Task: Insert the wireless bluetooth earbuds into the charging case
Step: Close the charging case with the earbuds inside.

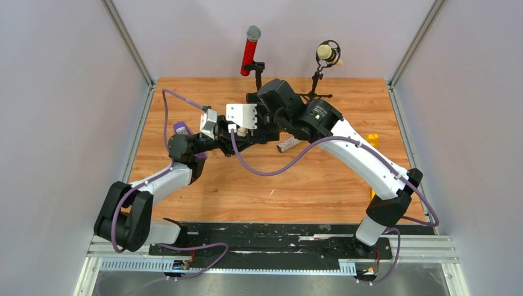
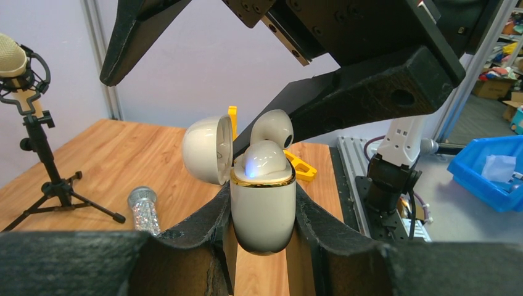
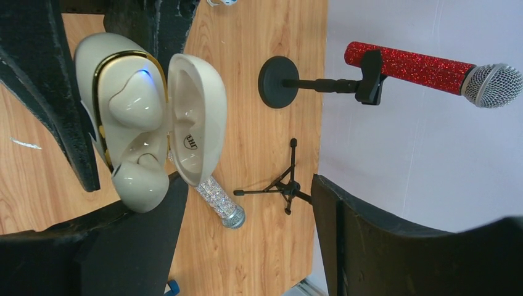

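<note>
From above and behind, you look down over the table; both wrist cameras sit close, sharing the charging case.

Lid print: inside the open lid of the charging case, a small dark printed mark sits low in the hollow. It looks like a few short upright strokes, perhaps letters or a logo, and is too small to read.
Arm housing: the round black joint housing of the right arm, over the far middle of the surface, carries a small bright green patch with pale specks beside it. This may be a label, but it is blurred and cannot be read.
Readable wording: none. No word, number or brand can be made out for certain in any view.
</note>
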